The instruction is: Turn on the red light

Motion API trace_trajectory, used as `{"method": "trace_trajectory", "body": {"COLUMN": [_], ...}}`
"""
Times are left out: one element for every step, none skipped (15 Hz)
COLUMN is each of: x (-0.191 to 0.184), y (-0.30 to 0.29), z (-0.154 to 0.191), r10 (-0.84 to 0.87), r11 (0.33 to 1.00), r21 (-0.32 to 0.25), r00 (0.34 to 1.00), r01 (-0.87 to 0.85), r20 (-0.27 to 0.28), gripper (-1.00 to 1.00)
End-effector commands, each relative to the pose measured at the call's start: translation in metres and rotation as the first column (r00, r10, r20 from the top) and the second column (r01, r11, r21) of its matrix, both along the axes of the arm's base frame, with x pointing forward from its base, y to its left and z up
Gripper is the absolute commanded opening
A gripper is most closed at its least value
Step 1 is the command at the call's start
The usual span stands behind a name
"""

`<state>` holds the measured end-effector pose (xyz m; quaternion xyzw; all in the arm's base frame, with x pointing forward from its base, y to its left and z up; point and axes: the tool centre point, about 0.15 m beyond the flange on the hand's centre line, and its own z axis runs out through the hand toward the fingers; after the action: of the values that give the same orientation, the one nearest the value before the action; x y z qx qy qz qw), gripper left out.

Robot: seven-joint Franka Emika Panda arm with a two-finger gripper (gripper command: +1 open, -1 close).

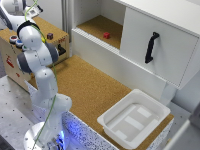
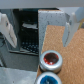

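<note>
Claw point(image 2: 37, 25): spread, empty, above the wooden box. Red light point(image 2: 51, 61): on the box top, blue button point(image 2: 49, 79) just beside. Risk: off-centre descent presses blue instead.

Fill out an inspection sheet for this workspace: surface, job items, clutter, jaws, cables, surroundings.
Surface: cork-topped bench, bare in the middle.
Job's things: red light on the wooden box top, below the gripper; blue button beside it.
Clutter: small red cube in the open cabinet bay; white tray at the bench corner.
Grippers: gripper jaws apart, holding nothing.
Cables: green cable along the arm.
Surroundings: cabinet door with black handle.
</note>
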<state>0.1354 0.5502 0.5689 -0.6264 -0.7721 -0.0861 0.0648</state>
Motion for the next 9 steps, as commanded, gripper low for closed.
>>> {"method": "trace_trajectory", "body": {"x": [-0.001,0.0,0.003,0.005,0.006,0.007,0.007,0.007,0.006], "y": [0.066,0.067,0.066,0.066,0.065,0.065,0.064,0.064,0.065], "z": [0.016,0.016,0.016,0.014,0.013,0.011,0.008,0.005,0.002], "r10": [0.08,0.082,0.075,0.069,0.06,0.05,0.044,0.034,0.033], "r11": [0.947,0.937,0.931,0.926,0.925,0.927,0.927,0.928,0.928], "r21": [-0.314,-0.345,-0.362,-0.375,-0.379,-0.374,-0.374,-0.373,-0.371], "r00": [0.996,0.996,0.995,0.996,0.996,0.997,0.998,0.998,0.999], "r01": [-0.068,-0.062,-0.049,-0.041,-0.031,-0.023,-0.021,-0.014,-0.017], "r20": [0.027,0.044,0.059,0.062,0.064,0.06,0.053,0.046,0.038], "gripper": [-1.0,-1.0,-1.0,-1.0,-1.0,-1.0,-1.0,-1.0,-1.0]}}
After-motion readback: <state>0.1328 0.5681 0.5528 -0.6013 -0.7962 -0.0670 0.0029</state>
